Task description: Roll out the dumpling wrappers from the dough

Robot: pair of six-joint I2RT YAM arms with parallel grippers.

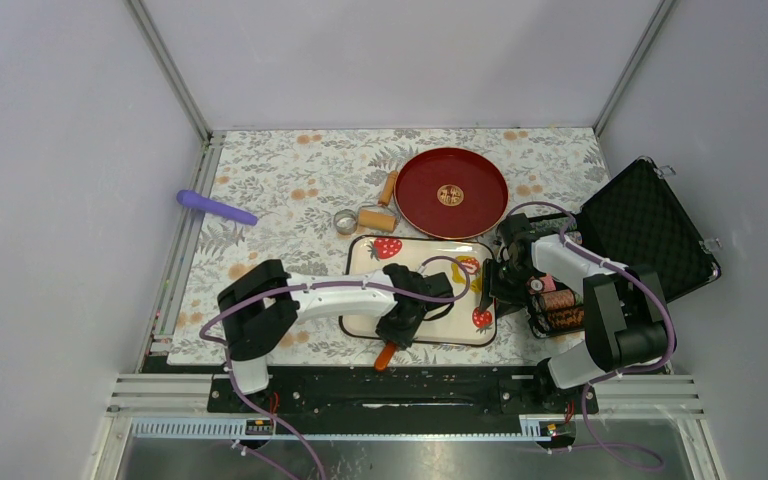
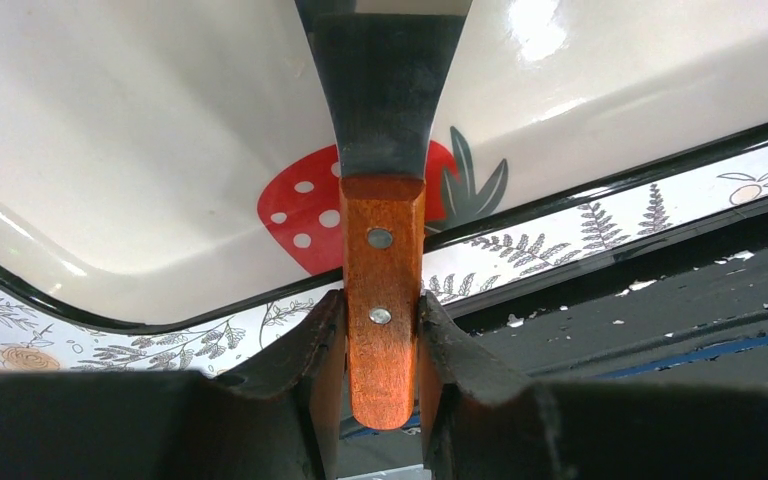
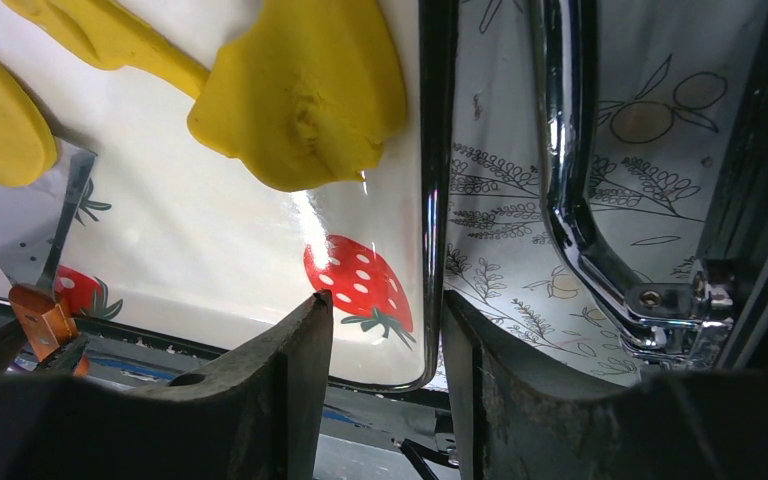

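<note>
- Gripping the scraper (image 2: 385, 290) by its handle, my left end effector (image 2: 382, 340) sits at the tray (image 2: 160, 120) edge.
- My right end effector (image 3: 385, 330) straddles the tray rim; I cannot tell whether it pinches.
- The dough (image 3: 300, 95) nearby looks soft and sticky; I'd slide under its edge.

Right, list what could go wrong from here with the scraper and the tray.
1. The left pincer holds the scraper by its handle, well behind the blade; prying under the dough could twist it loose.
2. The right pincer straddles the rim of the tray; unless it clamps, the tray may slide.
3. The dough lies close to that rim and could be pushed over it.
</note>
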